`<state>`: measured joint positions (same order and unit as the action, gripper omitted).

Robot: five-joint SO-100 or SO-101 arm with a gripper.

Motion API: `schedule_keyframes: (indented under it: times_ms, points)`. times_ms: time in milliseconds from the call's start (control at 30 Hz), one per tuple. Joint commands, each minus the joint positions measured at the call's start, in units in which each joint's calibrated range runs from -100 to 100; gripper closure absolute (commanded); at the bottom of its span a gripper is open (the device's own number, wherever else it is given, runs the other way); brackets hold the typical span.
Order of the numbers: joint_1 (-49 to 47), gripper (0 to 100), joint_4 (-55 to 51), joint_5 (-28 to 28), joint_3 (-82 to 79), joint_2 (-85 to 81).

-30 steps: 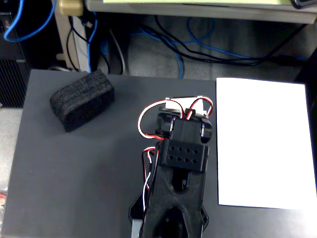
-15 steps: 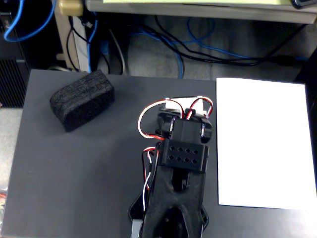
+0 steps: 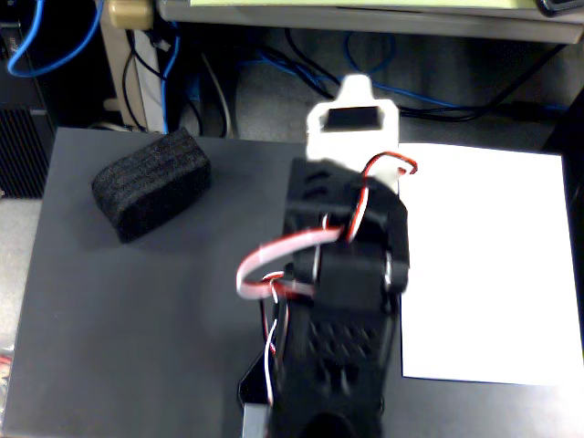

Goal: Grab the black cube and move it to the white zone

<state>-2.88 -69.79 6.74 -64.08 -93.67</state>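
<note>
Up near the far left corner of the dark grey tabletop [image 3: 137,328], as the fixed view shows it, lies the black cube [image 3: 152,183], a coarse-textured black foam block, oblong with rounded edges. It rests flat on the grey surface with its long side running slantwise, and nothing touches it.

Taking that foam block as the landmark, the white zone [image 3: 493,274], a large plain white rectangular sheet of paper, lies flat well to its right, on the opposite side of the tabletop. The sheet reaches almost to the right edge of the picture, and its surface is bare.

Between the block and the sheet stands the glossy black plastic robot arm [image 3: 342,310], rising from the near edge of the picture and reaching away from the camera. Its white plastic gripper [image 3: 354,91] sits to the right of the block and a little farther back, well apart from it, close to the far edge of the tabletop. The gripper is seen from behind and above, so its fingertips are hidden; I cannot tell whether the jaws are apart or together. Nothing is visibly held in it.

A red and white ribbon of wires [image 3: 292,251] loops out from the arm's left side, toward the block but short of it. Beyond the block, behind the tabletop, blue cables [image 3: 55,41] hang in shadow.
</note>
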Motion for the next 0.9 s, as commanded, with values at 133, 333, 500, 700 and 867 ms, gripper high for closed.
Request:
schedule_keyframes:
  times_ms: [133,333,500,700,867]
  points:
    - [-26.99,94,-5.85,-1.50,23.28,20.05]
    - [-28.47,94,-6.62,-1.19,38.78,53.57]
    - [-42.67,77,-16.92,-1.24,47.94,58.52]
    - [-42.74,57,-26.95,-1.24,48.30,59.11]
    - [-42.74,49,-27.81,-1.24,48.39,58.69]
